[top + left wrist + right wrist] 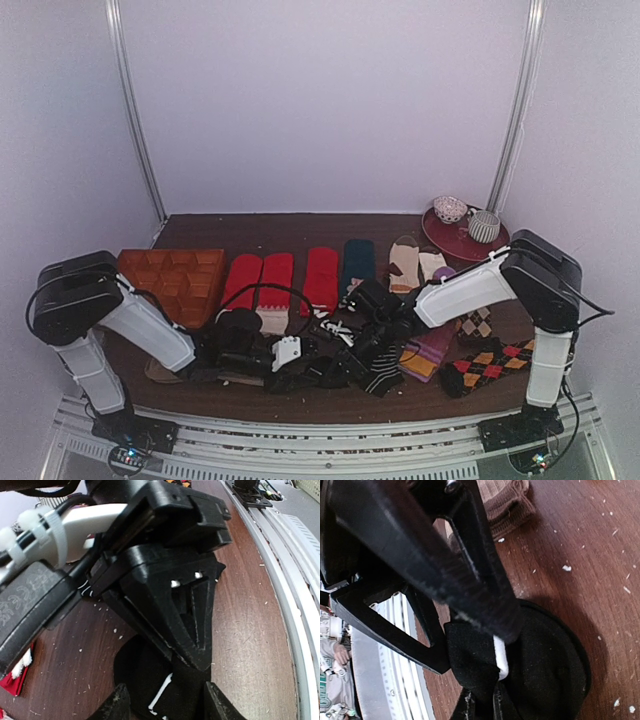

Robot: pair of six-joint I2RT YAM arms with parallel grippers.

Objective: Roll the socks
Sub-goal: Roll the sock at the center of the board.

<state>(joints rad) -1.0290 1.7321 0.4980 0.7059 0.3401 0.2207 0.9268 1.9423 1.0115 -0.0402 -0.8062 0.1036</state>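
The mostly black sock (pixel 145 675) lies bunched on the wooden table, with a white band (pixel 501 661) showing in its fold. My right gripper (pixel 484 707) is shut on a fold of this sock (pixel 545 665). My left gripper (pixel 167 706) is open, its fingers (pixel 119 704) standing apart on either side of the same sock. In the top view both grippers, left (pixel 308 368) and right (pixel 347 362), meet over the black sock (pixel 330 378) near the table's front middle. The thinly striped sock (pixel 385 368) lies just right of them.
Red socks (pixel 262 280), a dark teal sock (pixel 358 260) and tan socks (pixel 405 262) lie in a row behind. An orange tray (pixel 180 275) stands at left. Argyle socks (pixel 490 365) and a plate with cups (pixel 465 235) are at right. The metal rail (pixel 300 590) runs along the front edge.
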